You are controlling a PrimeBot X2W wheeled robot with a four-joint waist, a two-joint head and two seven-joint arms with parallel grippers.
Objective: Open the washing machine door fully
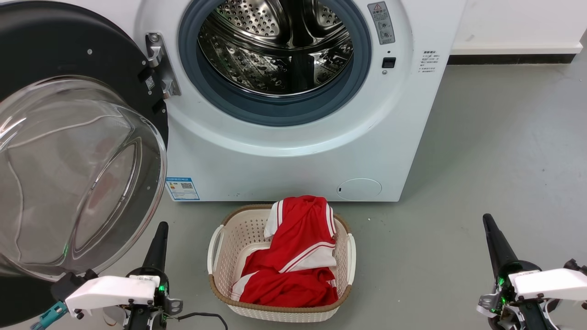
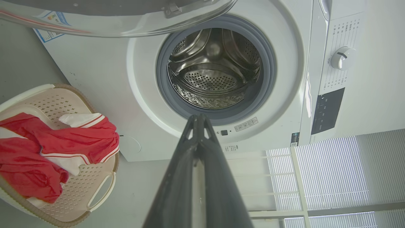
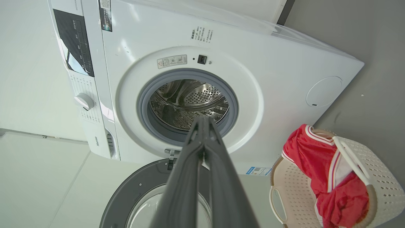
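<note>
Hanging wide open from its hinge (image 1: 160, 64) left of the drum mouth (image 1: 275, 110), the washing machine door (image 1: 78, 174) shows a black ring around a bulging clear glass bowl. The left end effector (image 1: 158, 240), just beside the door, and the right end effector (image 1: 494, 238) each have their fingers pressed together, empty.

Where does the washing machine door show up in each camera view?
Head view: washing machine door at far left, swung open.
Left wrist view: door along the top edge.
Right wrist view: door at bottom, left of centre.
Shared landmark: steel drum mouth.
</note>
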